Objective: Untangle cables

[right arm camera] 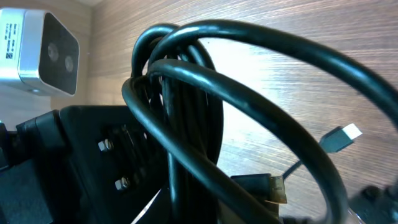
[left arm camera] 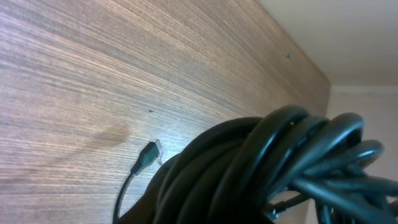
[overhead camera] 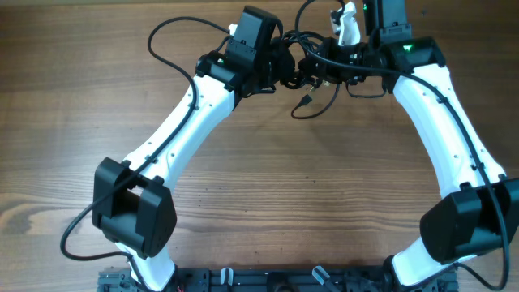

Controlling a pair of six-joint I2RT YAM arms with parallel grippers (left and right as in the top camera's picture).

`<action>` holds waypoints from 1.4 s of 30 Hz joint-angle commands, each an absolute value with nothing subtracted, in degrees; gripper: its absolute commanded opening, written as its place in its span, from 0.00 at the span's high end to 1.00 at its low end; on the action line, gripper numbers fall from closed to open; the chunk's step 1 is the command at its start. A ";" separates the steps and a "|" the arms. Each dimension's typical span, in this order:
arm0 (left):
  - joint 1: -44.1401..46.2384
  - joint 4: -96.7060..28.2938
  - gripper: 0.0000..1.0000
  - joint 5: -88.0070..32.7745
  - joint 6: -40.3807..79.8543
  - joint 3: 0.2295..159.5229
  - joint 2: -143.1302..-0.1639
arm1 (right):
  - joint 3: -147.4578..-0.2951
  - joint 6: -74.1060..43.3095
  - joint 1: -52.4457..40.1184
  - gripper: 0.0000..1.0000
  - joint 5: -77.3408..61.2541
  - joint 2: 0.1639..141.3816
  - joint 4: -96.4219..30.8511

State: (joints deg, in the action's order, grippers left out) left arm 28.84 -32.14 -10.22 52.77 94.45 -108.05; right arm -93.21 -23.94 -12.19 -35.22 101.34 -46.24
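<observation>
The cables (overhead camera: 312,69) are one knotted black bundle held above the wood table at the far middle, between my two grippers. My left gripper (overhead camera: 284,69) is shut on the bundle's left side; the bundle (left arm camera: 261,162) fills its wrist view and hides the fingers. My right gripper (overhead camera: 345,69) is shut on the right side; cable loops (right arm camera: 186,124) cross its wrist view. One loose cord hangs down with a small plug end (overhead camera: 306,100), which also shows in the left wrist view (left arm camera: 148,155) and the right wrist view (right arm camera: 344,135). A gold-tipped plug (right arm camera: 270,186) sits close to the right jaws.
Thicker black wires run along both white arms (overhead camera: 186,122) (overhead camera: 442,113). The left arm's wrist camera (right arm camera: 43,53) is very close to the right gripper. The table's far edge (left arm camera: 298,59) lies just behind the bundle. Bare wood (overhead camera: 308,186) lies between the arms.
</observation>
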 commanded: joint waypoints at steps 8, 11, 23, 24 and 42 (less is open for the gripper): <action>24.69 -31.33 0.96 -10.33 52.95 94.72 -108.40 | -94.04 -24.49 -9.93 0.96 -24.18 100.57 -47.88; 21.52 -30.76 0.96 -17.30 52.73 94.72 -107.24 | -94.04 -24.58 -8.54 0.96 -24.49 103.77 -48.56; 14.74 -22.26 0.96 -38.46 46.63 94.72 -104.12 | -94.04 -25.69 -7.09 0.96 -24.91 108.92 -47.55; 14.57 -20.64 0.96 -41.04 46.63 94.72 -104.12 | -94.04 -25.71 -7.09 0.96 -24.93 109.08 -47.31; 14.46 -6.44 0.96 -66.61 46.68 94.72 -104.14 | -94.04 -26.94 -7.09 0.96 -37.63 112.36 -31.70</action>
State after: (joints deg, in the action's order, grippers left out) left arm 15.20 -7.84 -53.36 46.13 92.05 -108.38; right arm -96.44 -27.44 -9.41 -42.87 108.40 -33.08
